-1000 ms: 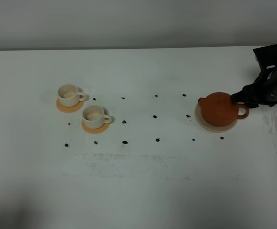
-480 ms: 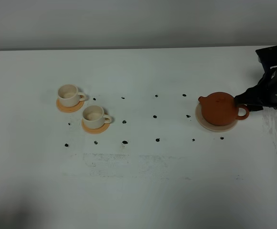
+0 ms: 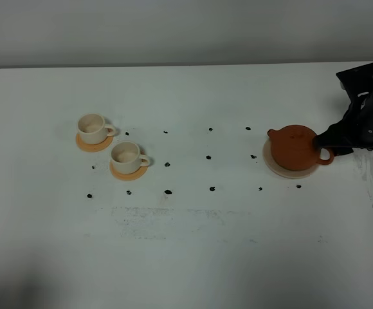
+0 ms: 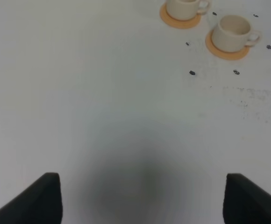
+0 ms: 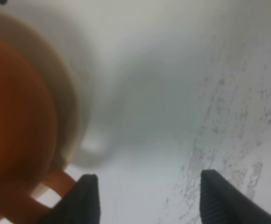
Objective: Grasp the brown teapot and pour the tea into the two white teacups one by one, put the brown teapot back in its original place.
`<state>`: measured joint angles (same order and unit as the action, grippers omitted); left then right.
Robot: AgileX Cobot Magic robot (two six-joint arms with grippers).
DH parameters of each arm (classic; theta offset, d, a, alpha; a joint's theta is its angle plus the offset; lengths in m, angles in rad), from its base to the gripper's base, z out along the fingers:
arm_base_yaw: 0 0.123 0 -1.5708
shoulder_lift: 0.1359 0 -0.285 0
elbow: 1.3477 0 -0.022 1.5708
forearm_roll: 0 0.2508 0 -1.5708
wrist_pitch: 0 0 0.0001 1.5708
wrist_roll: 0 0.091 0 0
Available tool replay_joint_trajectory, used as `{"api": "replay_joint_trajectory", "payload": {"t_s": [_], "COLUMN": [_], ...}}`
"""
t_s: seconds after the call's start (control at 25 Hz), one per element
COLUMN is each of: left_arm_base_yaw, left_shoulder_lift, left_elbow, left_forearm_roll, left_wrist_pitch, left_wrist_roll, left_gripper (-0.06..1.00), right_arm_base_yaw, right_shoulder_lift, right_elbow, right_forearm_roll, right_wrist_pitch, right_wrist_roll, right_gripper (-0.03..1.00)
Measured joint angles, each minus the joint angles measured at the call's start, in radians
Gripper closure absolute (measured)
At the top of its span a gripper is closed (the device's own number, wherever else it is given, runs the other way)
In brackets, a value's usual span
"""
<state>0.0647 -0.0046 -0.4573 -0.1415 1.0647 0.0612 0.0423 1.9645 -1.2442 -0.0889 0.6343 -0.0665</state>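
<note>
now i am edging the right gripper [image 5: 147,200] closer than a second ago; jaws are standing open, one finger reaching the handle [image 5: 46,186] of the teapot [image 3: 292,147], nothing gripped yet.

White bench [image 3: 193,264]: filled most of the frame. Grey wall [image 3: 173,29]: ran as a band along the top. Upper orange coaster [image 3: 85,146] and lower orange coaster [image 3: 118,174]: lay close together, left of centre. Small black dots [image 3: 168,164]: sat in loose rows across the middle. Grey scuffing [image 3: 154,219]: marked the lower centre.
</note>
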Motion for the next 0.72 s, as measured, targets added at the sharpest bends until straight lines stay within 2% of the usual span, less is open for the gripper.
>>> {"api": "replay_joint_trajectory", "payload": {"t_s": [0.72], "left_arm_base_yaw": [0.0], "left_shoulder_lift": [0.0], "left_elbow": [0.0], "left_forearm_roll": [0.0], "left_wrist_pitch": [0.0], "left_wrist_roll": [0.0], "left_gripper": [0.27], "right_arm_base_yaw": [0.01], "right_shoulder_lift": [-0.011], "right_elbow": [0.0], "right_forearm_roll": [0.064], "right_wrist_pitch": [0.097], "right_wrist_roll": [-0.018], "right_gripper": [0.5]}}
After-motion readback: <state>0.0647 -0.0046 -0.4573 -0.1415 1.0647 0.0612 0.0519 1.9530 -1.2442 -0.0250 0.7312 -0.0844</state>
